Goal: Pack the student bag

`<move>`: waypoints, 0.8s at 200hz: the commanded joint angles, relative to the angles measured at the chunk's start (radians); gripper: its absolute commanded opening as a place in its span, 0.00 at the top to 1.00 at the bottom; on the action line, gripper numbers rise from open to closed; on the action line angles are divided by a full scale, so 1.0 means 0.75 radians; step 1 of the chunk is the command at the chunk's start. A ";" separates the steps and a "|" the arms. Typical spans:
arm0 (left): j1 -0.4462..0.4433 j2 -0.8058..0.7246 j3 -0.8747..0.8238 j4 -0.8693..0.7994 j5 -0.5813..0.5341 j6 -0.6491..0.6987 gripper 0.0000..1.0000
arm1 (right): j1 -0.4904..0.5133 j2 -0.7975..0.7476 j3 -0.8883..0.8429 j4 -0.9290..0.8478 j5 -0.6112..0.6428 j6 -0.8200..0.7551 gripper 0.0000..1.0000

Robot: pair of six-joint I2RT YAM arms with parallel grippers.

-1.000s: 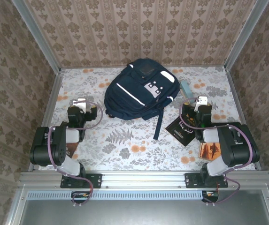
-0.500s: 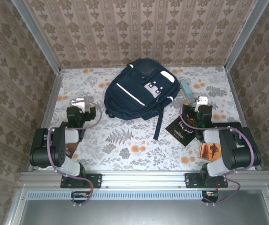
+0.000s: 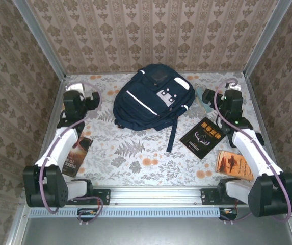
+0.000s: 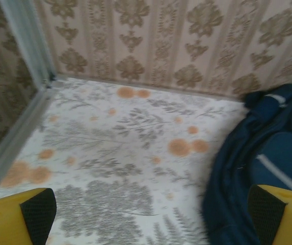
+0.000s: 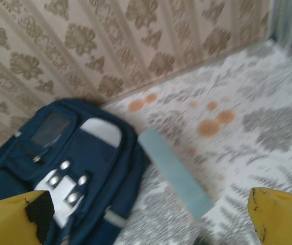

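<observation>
Two arms stretch long and low from the near rail, the left arm and the right arm, each with a white forearm and a black wrist. The left gripper is spread wide and empty, its yellow fingers tipped with black pads. The soft navy student bag lies just ahead of its right-hand finger. The right gripper is likewise spread and empty. Beyond its fingers lie a flat pale-blue slab, perhaps a case, and the bag's studded grey patch. From above, a black book lies behind that gripper.
</observation>
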 commanded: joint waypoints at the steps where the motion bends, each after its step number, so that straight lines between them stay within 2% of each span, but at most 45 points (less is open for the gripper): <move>1: -0.058 0.134 0.151 -0.326 0.208 -0.193 0.00 | 0.087 0.113 0.076 -0.301 -0.225 0.213 0.00; 32: -0.201 0.363 0.313 -0.349 0.300 -0.299 0.03 | 0.283 0.289 0.196 -0.349 -0.231 0.329 0.03; 42: -0.245 0.452 0.387 -0.384 0.300 -0.323 0.07 | 0.330 0.358 0.213 -0.314 -0.260 0.369 0.05; 49: -0.273 0.519 0.445 -0.422 0.293 -0.329 0.14 | 0.360 0.400 0.229 -0.301 -0.263 0.403 0.06; 66: -0.332 0.677 0.581 -0.509 0.272 -0.331 0.19 | 0.409 0.505 0.280 -0.297 -0.264 0.492 0.10; 88: -0.354 0.832 0.691 -0.542 0.299 -0.353 0.26 | 0.434 0.645 0.346 -0.269 -0.319 0.556 0.15; 123: -0.359 0.974 0.768 -0.619 0.321 -0.355 0.32 | 0.439 0.839 0.507 -0.328 -0.328 0.535 0.18; 139: -0.361 0.986 0.739 -0.664 0.303 -0.349 0.35 | 0.440 0.918 0.573 -0.360 -0.318 0.507 0.18; 160: -0.361 0.935 0.593 -0.660 0.279 -0.364 0.38 | 0.439 1.017 0.651 -0.394 -0.344 0.463 0.20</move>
